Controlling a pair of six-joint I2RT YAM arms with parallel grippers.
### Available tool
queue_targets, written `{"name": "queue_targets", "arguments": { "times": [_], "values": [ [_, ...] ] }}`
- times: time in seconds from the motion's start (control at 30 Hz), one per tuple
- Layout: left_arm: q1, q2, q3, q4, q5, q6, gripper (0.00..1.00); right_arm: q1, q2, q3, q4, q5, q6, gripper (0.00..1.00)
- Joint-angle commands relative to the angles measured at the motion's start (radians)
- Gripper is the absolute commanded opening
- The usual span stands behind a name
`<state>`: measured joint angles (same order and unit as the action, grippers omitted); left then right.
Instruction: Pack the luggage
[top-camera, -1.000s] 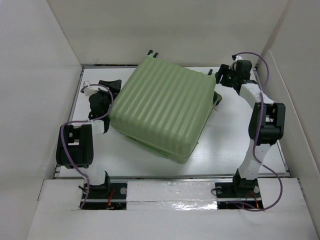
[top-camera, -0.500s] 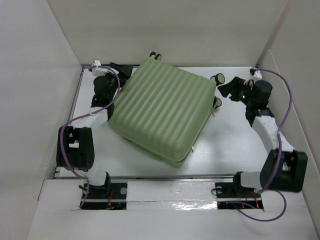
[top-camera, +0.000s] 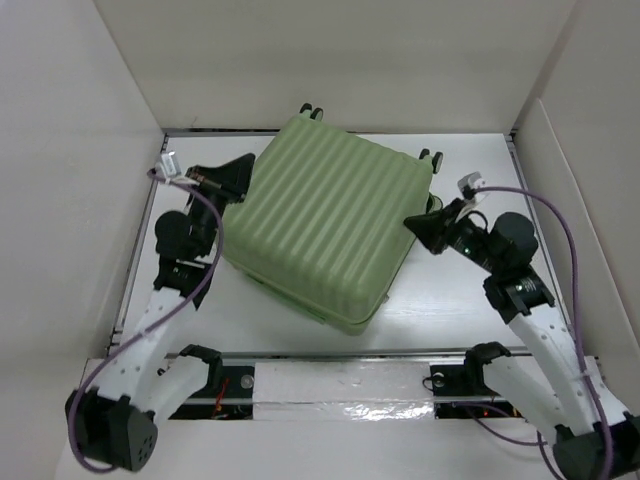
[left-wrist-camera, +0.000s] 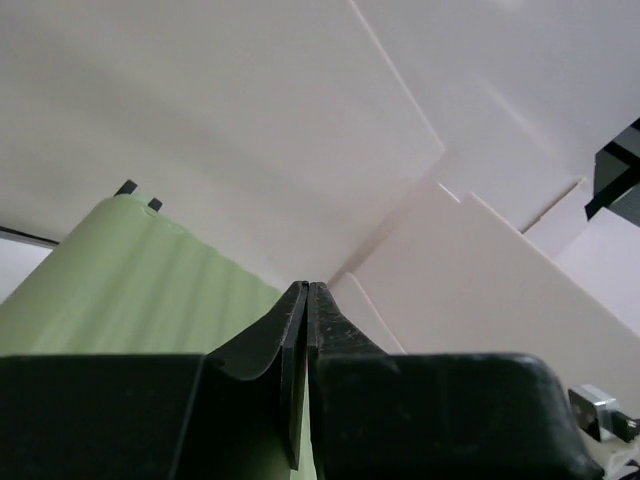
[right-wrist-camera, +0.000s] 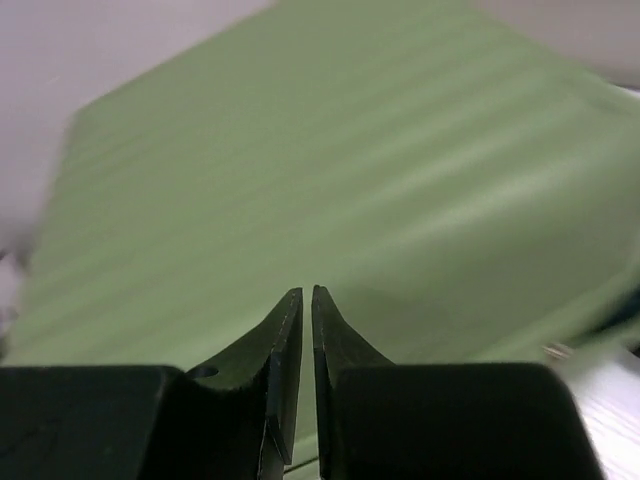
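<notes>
The luggage (top-camera: 325, 225) is a light-green ribbed hard-shell suitcase lying closed and flat at the middle of the white table (top-camera: 455, 305), with black caster wheels (top-camera: 432, 157) at its far corners. My left gripper (top-camera: 240, 165) is shut and empty, raised beside the case's far left corner. In the left wrist view the shut left gripper (left-wrist-camera: 305, 286) points past the green shell (left-wrist-camera: 130, 290) at the white wall. My right gripper (top-camera: 412, 222) is at the case's right edge, its tips over the shell. In the right wrist view, the right gripper (right-wrist-camera: 306, 290) is shut to a hairline gap, the blurred shell (right-wrist-camera: 350, 160) behind.
White enclosure walls (top-camera: 100, 120) stand close on the left, back and right of the table. Purple cables (top-camera: 560, 215) loop over both arms. A raised front ledge (top-camera: 340, 385) carries the arm bases.
Both grippers have closed from open. The right arm swung from the back right corner down to the case's right edge. The left arm stretched out, its gripper beside the far left corner.
</notes>
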<state>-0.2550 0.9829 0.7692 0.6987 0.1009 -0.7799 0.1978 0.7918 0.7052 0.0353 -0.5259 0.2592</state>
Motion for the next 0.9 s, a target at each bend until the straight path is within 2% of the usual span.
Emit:
{"name": "queue_targets", "arguments": {
  "times": [0.0, 0.07, 0.1, 0.2, 0.23, 0.3, 0.33, 0.37, 0.47, 0.57, 0.67, 0.87],
  "values": [
    [0.0, -0.139, -0.117, -0.042, -0.018, 0.021, 0.0, 0.203, -0.049, 0.06, -0.093, -0.062, -0.112, 0.14],
    [0.0, -0.194, -0.156, -0.089, -0.027, 0.028, 0.0, 0.337, -0.042, 0.115, -0.147, -0.01, -0.138, 0.14],
    [0.0, -0.235, -0.16, -0.1, -0.02, 0.028, 0.0, 0.485, -0.031, 0.131, -0.149, 0.013, -0.146, 0.14],
    [0.0, -0.271, -0.139, -0.128, -0.006, 0.028, 0.0, 0.713, 0.068, 0.201, -0.117, 0.142, -0.144, 0.18],
    [0.0, -0.268, -0.118, -0.131, -0.003, 0.028, 0.0, 0.871, 0.164, 0.227, -0.114, 0.253, -0.146, 0.2],
    [0.0, -0.245, -0.093, -0.125, 0.009, 0.024, 0.0, 1.012, 0.28, 0.331, -0.143, 0.376, -0.179, 0.23],
    [0.0, -0.234, -0.068, -0.125, 0.017, 0.021, 0.0, 1.101, 0.34, 0.367, -0.156, 0.499, -0.181, 0.25],
    [0.0, -0.225, -0.058, -0.114, 0.023, 0.018, 0.0, 1.126, 0.451, 0.397, -0.181, 0.557, -0.179, 0.26],
    [0.0, -0.207, -0.036, -0.091, 0.042, -0.005, 0.0, 1.141, 0.607, 0.477, -0.213, 0.662, -0.149, 0.28],
    [0.0, -0.207, -0.013, -0.097, 0.023, -0.004, 0.0, 1.141, 0.675, 0.484, -0.183, 0.763, -0.144, 0.33],
    [0.0, -0.202, -0.011, -0.093, 0.022, -0.007, 0.0, 1.12, 0.753, 0.531, -0.244, 0.855, -0.143, 0.36],
    [0.0, -0.176, -0.051, -0.074, 0.033, -0.018, 0.0, 0.968, 0.801, 0.567, -0.23, 0.952, -0.202, 0.39]
  ]
}}
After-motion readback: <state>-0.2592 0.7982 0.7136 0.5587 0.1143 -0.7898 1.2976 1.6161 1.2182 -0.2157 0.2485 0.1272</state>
